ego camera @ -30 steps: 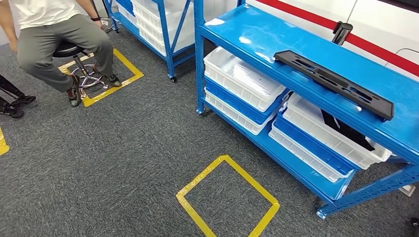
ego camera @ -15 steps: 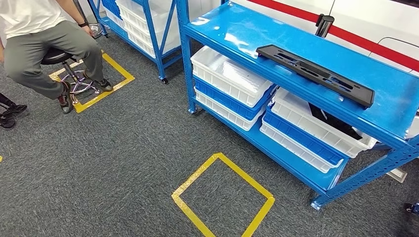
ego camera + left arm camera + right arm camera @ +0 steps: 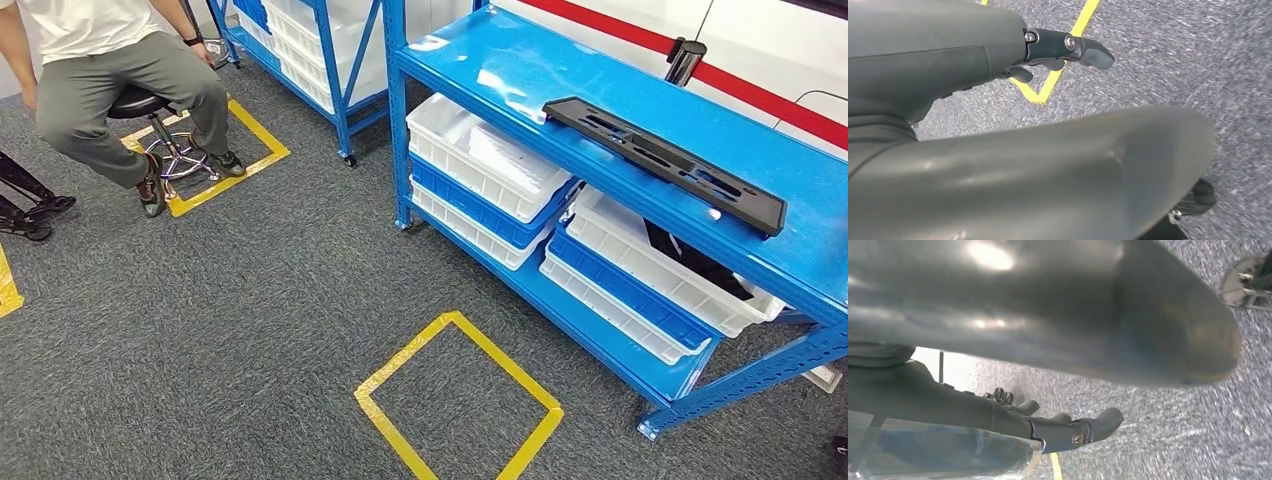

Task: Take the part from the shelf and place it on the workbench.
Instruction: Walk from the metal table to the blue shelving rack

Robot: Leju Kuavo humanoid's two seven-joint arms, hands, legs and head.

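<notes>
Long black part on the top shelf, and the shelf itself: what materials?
Long black slotted part: matte, thin and flat with cut-out slots, probably moulded plastic, possibly coated metal. Blue shelf: glossy painted metal by its look; its top reflects glare, and its corner posts are perforated.

Part point(image 3: 664, 163): long flat black plastic bar with slotted cutouts along its length, lying flat on top level of blue shelf point(image 3: 600, 110), untouched. It runs lengthwise along the shelf top, one end close to the front edge toward the left, the other end close to the front edge toward the right
</notes>
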